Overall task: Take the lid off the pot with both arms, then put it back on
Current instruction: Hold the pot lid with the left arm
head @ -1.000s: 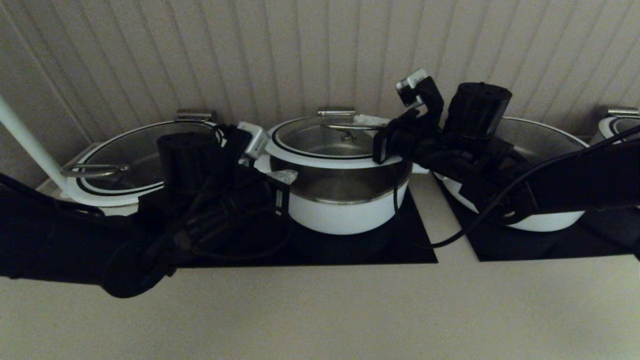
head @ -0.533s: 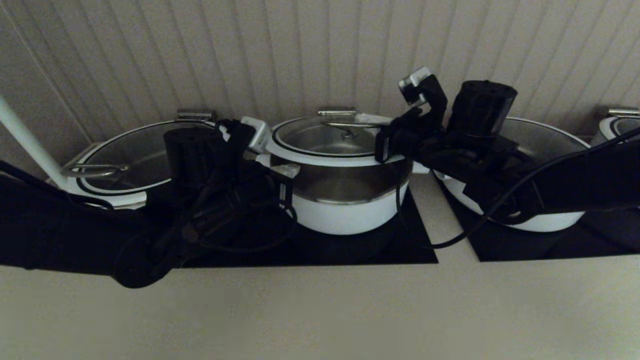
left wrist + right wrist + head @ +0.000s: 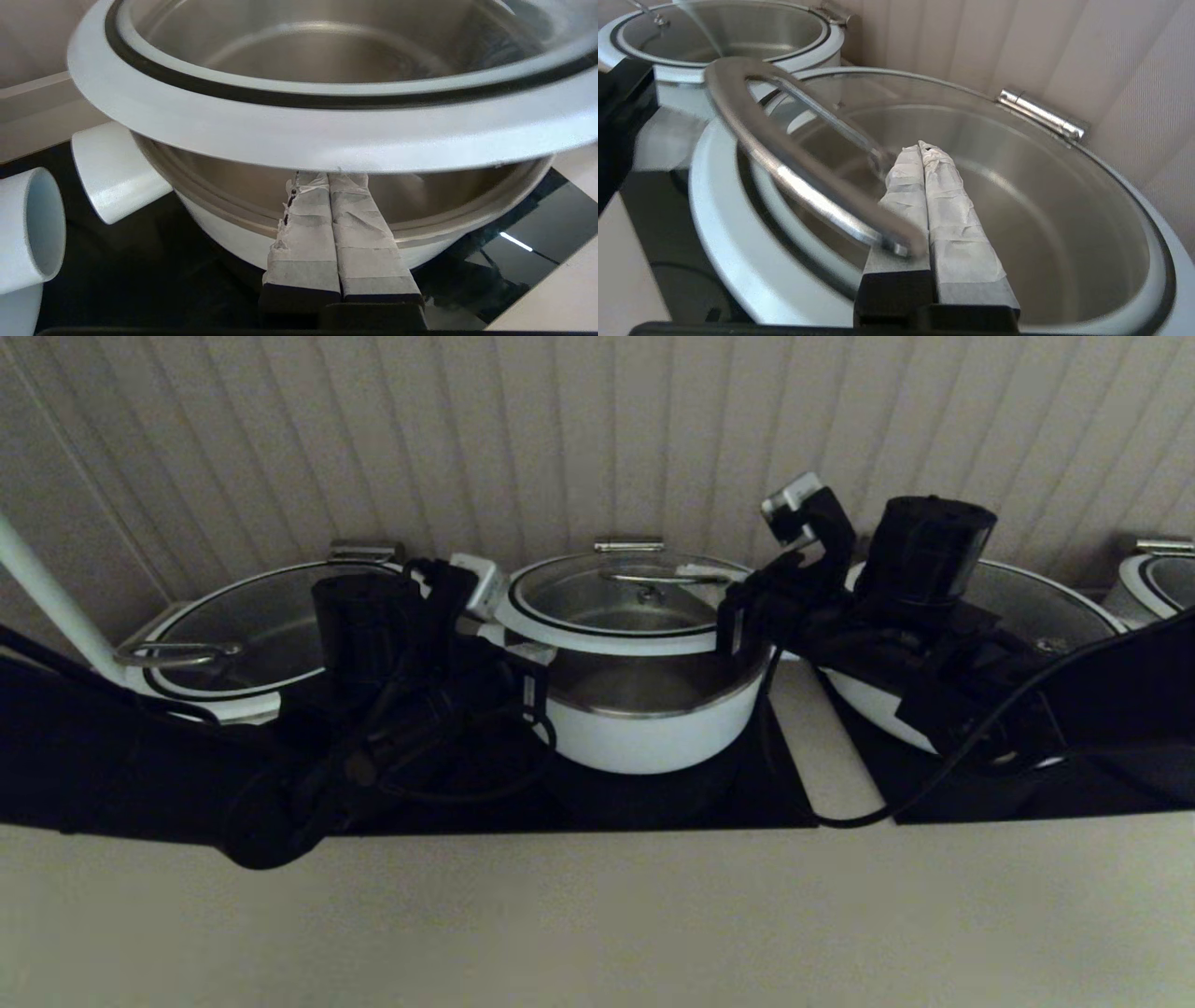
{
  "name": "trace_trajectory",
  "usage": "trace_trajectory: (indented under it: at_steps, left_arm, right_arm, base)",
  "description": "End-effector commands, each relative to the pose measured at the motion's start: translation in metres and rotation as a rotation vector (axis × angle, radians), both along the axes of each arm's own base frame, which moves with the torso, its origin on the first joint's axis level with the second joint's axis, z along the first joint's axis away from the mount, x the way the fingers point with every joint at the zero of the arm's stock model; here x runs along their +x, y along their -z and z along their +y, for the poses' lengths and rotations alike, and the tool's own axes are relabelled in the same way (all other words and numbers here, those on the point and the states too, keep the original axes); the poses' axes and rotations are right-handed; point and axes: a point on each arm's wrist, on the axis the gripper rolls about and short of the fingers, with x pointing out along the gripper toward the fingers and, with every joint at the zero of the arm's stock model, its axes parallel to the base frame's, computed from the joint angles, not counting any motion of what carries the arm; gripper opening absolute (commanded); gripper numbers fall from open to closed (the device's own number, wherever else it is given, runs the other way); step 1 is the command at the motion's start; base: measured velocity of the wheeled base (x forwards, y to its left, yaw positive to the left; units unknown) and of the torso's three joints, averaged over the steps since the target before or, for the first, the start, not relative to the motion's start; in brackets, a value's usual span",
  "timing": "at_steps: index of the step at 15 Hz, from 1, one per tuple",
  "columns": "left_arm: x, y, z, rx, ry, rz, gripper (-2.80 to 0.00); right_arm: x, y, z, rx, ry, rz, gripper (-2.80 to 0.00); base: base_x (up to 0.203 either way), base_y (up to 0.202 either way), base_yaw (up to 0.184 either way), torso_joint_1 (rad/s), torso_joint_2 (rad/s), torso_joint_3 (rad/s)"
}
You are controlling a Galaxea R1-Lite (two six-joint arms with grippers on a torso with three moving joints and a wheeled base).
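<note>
The lid (image 3: 616, 637) hangs a little above the pot (image 3: 653, 742), with a gap showing the pot's steel inside. My left gripper (image 3: 515, 653) is shut, and its fingertips sit under the lid's white rim on the left side. In the left wrist view the shut gripper (image 3: 329, 175) touches the underside of the rim (image 3: 299, 140), above the pot's wall (image 3: 224, 233). My right gripper (image 3: 698, 569) is shut and reaches in from the right. In the right wrist view the gripper (image 3: 922, 147) lies under the lid's steel bar handle (image 3: 784, 158).
Wider white pots with glass lids stand to the left (image 3: 224, 625) and right (image 3: 1027, 607), and another at the far right (image 3: 1158, 579). The pots sit on black cooktops (image 3: 672, 803). A ribbed wall is close behind. A white pole (image 3: 47, 597) leans at the far left.
My right arm has shifted to the right and slightly down. My left arm shifted a little. The lid stays held above the pot and now sits more level.
</note>
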Motion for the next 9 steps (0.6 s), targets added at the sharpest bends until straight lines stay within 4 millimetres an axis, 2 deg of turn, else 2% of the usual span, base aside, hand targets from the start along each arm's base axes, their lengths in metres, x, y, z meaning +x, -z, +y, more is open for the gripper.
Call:
trace_trajectory:
  at_steps: [1,9]
  left_arm:
    - [0.000,-0.001,0.000,-0.006,-0.001,-0.004,-2.80]
    - [0.001,0.002,-0.001,-0.007,-0.003,0.006,-2.80]
  right_arm:
    - [-0.008,-0.004,-0.004,0.001,-0.004,-0.005,-2.80]
    - [-0.033,-0.005,-0.017,-0.011,-0.003,0.021,-2.80]
  base:
    - [0.000,0.000,0.000,0.000,0.00,0.000]
    - [0.000,0.000,0.000,0.000,0.00,0.000]
